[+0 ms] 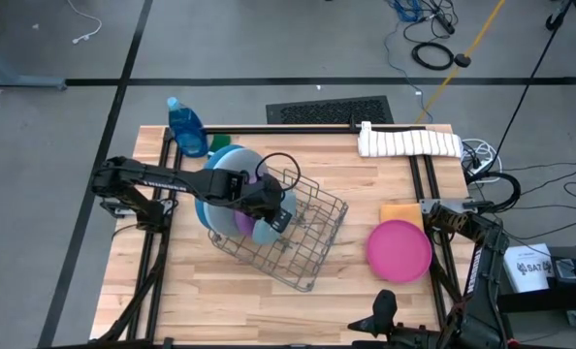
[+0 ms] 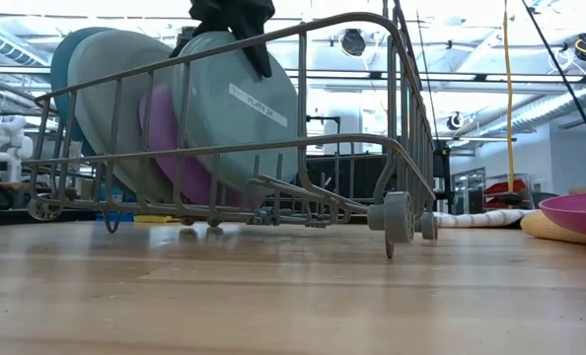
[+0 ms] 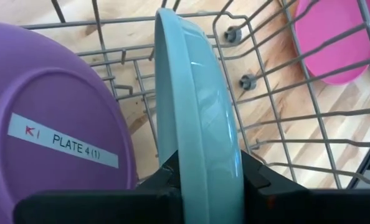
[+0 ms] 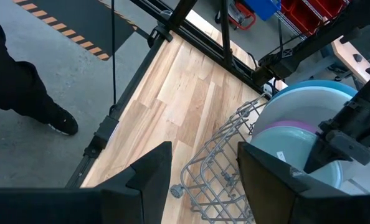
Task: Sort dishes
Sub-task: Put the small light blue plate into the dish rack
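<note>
Left gripper (image 1: pixel 277 215) clamped on the rim of a teal plate (image 3: pixel 197 118) standing on edge in the wire rack (image 1: pixel 307 254); right gripper (image 4: pixel 200 177) held open near the table's (image 1: pixel 230 310) front edge.

From above, the plates overlap into one cluster at the rack's left end; the low view separates them: the teal plate (image 2: pixel 239 108) frontmost and upright, a purple plate (image 2: pixel 170 133) just behind it, then a grey plate (image 2: pixel 110 89) and a blue plate (image 2: pixel 61 59); the left wrist view alone shows the fingers (image 3: pixel 263 180) pressed on either face of the teal rim, and the purple plate's label (image 3: pixel 63 142); a pink plate (image 1: pixel 400 249) lies flat on the table right of the rack, touching an orange sponge (image 1: pixel 398 212); the right wrist view shows a person's shoe (image 4: pixel 63 121) on the floor.
</note>
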Action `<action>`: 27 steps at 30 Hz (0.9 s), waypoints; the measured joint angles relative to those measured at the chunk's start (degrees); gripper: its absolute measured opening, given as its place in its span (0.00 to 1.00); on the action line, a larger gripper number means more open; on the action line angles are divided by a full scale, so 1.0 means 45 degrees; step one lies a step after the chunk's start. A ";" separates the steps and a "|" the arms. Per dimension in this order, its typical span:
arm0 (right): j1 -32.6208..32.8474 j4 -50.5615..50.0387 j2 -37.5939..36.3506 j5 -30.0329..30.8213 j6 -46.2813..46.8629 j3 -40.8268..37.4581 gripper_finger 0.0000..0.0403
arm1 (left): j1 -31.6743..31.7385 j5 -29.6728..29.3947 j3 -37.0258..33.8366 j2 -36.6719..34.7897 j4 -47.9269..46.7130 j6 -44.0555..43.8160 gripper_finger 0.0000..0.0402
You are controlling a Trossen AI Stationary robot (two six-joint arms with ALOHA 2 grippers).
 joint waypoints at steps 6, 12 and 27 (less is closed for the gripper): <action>-0.0001 0.0000 0.0000 0.0002 0.0000 0.0000 0.44 | 0.0001 -0.0046 0.0000 0.0000 -0.0075 0.0146 0.16; -0.0001 0.0000 0.0000 -0.0025 0.0000 0.0000 0.44 | 0.0008 -0.0050 0.0000 0.0000 -0.0111 0.0233 0.17; 0.0001 0.0005 0.0000 -0.0065 0.0007 0.0000 0.44 | 0.0000 -0.0947 0.1053 -0.0019 -0.0130 0.1567 0.36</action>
